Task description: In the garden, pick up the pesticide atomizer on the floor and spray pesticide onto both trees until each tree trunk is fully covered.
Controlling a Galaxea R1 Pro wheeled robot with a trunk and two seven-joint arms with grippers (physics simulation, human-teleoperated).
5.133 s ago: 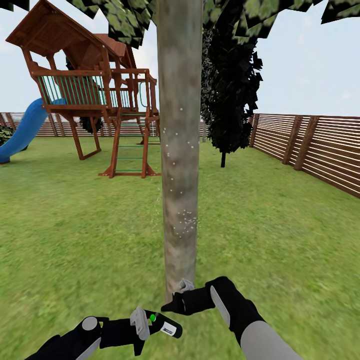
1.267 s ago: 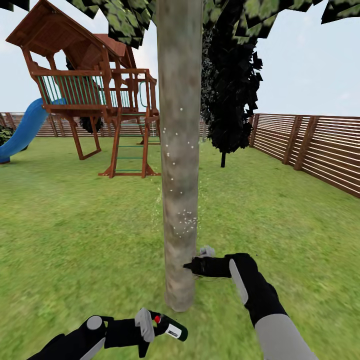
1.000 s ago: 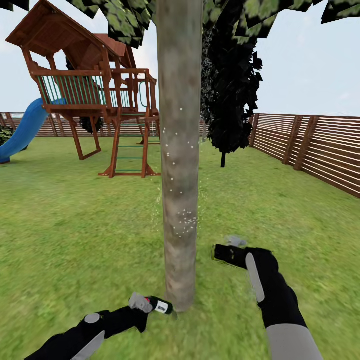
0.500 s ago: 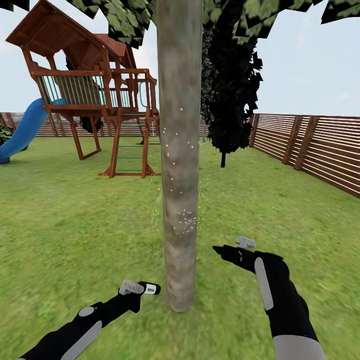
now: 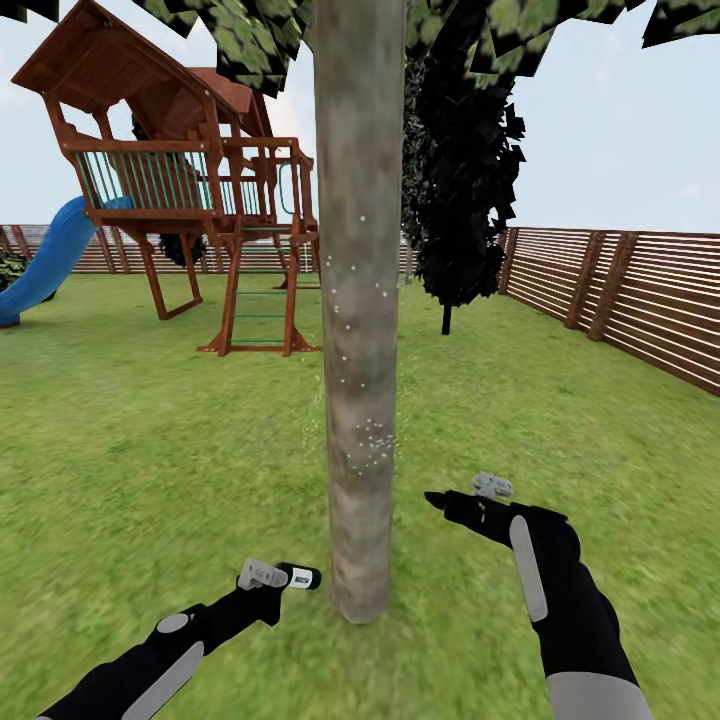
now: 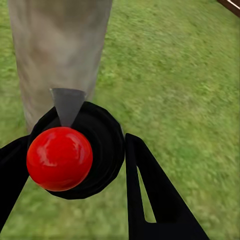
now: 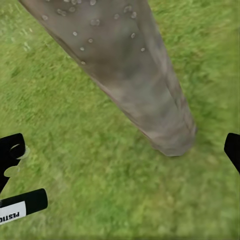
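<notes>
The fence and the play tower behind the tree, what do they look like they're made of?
The fence looks like wood: brown horizontal slats on thicker posts, matte. The play tower also looks like reddish-brown wood, with beams, ladder rungs and a pitched roof; its green railing bars could be painted wood or metal. The slide beside it is smooth and blue, likely plastic.

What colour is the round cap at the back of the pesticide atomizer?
Glossy red cap on the black pesticide atomizer, clearest in the left wrist view.
</notes>
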